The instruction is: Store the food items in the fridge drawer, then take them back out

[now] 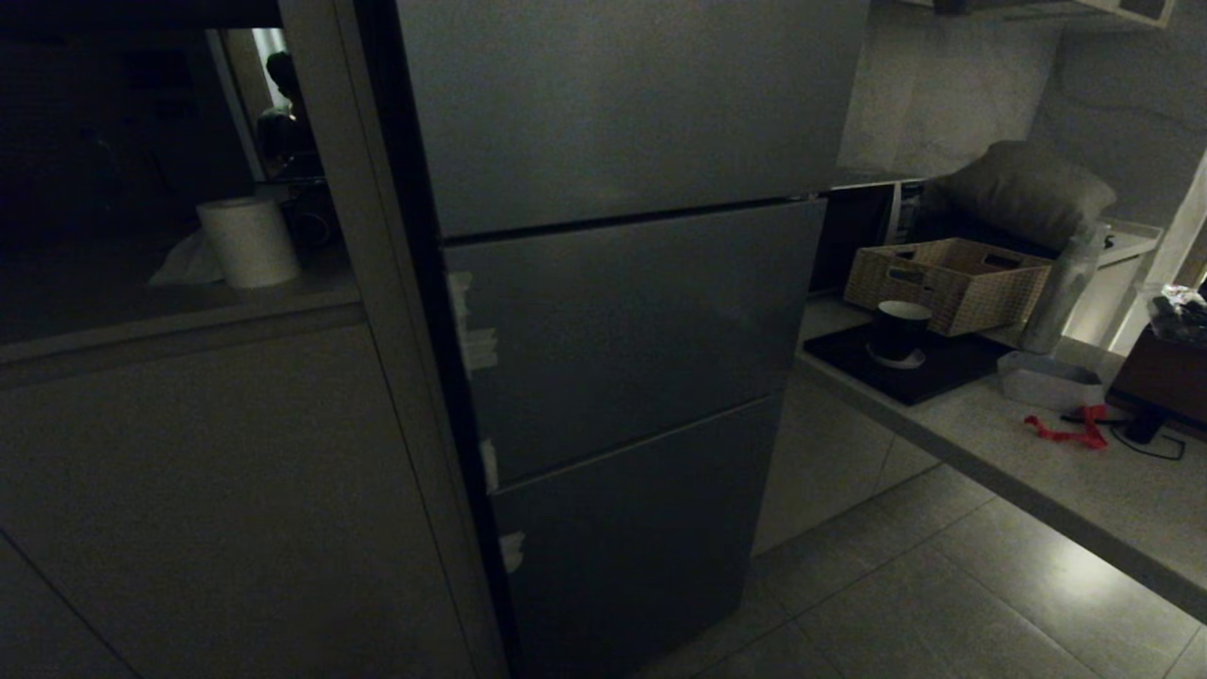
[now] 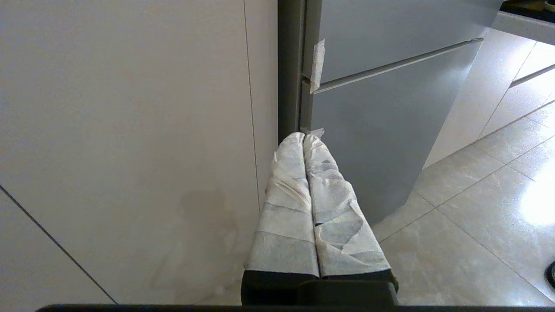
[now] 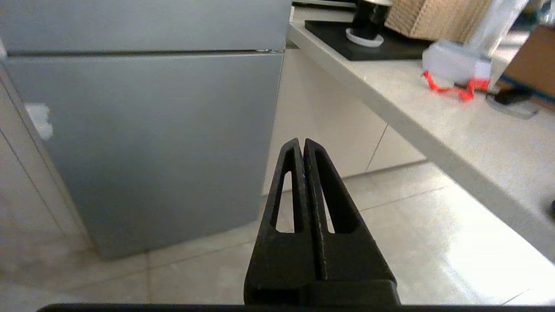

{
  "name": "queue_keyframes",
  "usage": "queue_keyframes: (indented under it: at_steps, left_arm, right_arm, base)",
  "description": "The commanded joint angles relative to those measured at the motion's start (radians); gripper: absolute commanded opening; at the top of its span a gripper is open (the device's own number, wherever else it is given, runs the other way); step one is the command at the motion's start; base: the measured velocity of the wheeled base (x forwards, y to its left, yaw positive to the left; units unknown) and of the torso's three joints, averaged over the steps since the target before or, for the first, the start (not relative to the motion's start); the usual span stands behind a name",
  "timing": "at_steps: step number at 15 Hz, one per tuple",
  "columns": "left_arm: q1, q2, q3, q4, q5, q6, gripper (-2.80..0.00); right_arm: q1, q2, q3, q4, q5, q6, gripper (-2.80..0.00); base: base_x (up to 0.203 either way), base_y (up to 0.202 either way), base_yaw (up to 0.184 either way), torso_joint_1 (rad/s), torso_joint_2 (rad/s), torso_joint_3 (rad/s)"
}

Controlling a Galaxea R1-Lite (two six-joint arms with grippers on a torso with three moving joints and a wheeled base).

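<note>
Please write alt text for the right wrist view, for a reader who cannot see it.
The right gripper, black, its jaws shut and empty, hangs above a pale tiled floor in front of a closed grey fridge. Beside the fridge a counter holds a red strap, a dark cup and a woven basket.

A tall grey fridge (image 1: 613, 311) with three closed fronts stands in the middle of a dim kitchen, strips of pale tape (image 1: 474, 325) along its left edge. On the left, pale cabinet panels (image 1: 207, 490) sit under a recess holding a paper roll (image 1: 248, 241). On the right, a light bench (image 1: 1084, 471) carries a wicker basket (image 1: 948, 281), a black mat (image 1: 910, 368) and a dark cup (image 1: 898, 332). Glossy grey floor tiles (image 1: 943, 604) reflect light.
</note>
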State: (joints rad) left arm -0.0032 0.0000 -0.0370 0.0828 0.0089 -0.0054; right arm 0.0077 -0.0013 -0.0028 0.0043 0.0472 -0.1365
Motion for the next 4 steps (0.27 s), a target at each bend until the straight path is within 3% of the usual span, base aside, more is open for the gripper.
queue_keyframes:
  at_steps: [1,4]
  left_arm:
    - [0.000,0.002,0.000,0.000,0.000,-0.001,-2.80]
    - [0.000,0.002,0.000,0.000,0.000,-0.001,-2.80]
  right_arm:
    - [-0.004,0.000,-0.001,0.003,-0.027,0.023,-2.80]
    - [-0.005,0.000,0.001,-0.002,-0.027,0.056,-2.80]
  base:
    - [0.000,0.000,0.000,0.000,0.00,0.000]
    - [0.000,0.000,0.000,0.000,0.00,0.000]
